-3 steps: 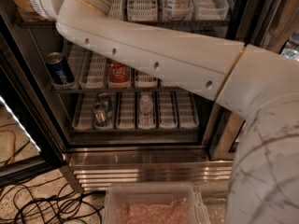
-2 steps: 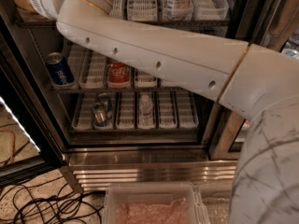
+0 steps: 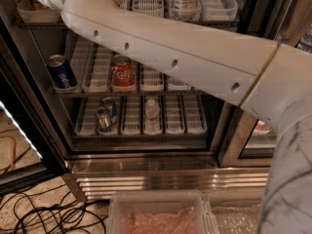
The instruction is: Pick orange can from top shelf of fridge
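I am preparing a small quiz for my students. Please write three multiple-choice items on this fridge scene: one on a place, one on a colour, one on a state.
1. Where does the blue can stand?
A) at the left end of its rack
B) on the floor
C) on the lowest rack

2. Which colour is the other can on that rack?
A) green
B) red
C) white

3. How is the arm placed?
A) folded outside the fridge
B) stretched into the fridge, toward the upper left
C) lying on the floor

Key: 1 A, it stands in the leftmost lane. 2 B, its body is red with white lettering. 3 B, the arm crosses the racks; the gripper is out of view past the top left edge.
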Controlling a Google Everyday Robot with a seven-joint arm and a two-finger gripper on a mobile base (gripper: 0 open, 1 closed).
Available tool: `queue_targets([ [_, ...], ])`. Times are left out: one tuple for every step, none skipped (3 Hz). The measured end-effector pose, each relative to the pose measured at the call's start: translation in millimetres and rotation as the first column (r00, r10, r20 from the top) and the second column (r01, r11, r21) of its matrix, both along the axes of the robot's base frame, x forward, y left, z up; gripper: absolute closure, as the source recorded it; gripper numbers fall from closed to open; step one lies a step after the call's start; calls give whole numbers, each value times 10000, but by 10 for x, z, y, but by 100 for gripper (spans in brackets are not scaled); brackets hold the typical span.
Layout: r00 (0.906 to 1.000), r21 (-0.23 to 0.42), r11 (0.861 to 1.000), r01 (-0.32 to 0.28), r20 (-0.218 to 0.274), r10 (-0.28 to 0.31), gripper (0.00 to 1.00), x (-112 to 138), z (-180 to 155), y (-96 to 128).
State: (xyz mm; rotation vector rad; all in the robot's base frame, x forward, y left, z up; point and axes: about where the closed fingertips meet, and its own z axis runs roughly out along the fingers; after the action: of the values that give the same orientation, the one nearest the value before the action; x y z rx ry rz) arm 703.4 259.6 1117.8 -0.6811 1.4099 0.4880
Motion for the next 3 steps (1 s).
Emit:
queue_targets([
  [10000,91,9999,-54,74,54,100,-87,130,-81],
  [9988,156,9998,120,-478,-112,100,-242,105,-248],
  [9858,159,9978,647,-1564,-614,100,-484,-84,-510],
])
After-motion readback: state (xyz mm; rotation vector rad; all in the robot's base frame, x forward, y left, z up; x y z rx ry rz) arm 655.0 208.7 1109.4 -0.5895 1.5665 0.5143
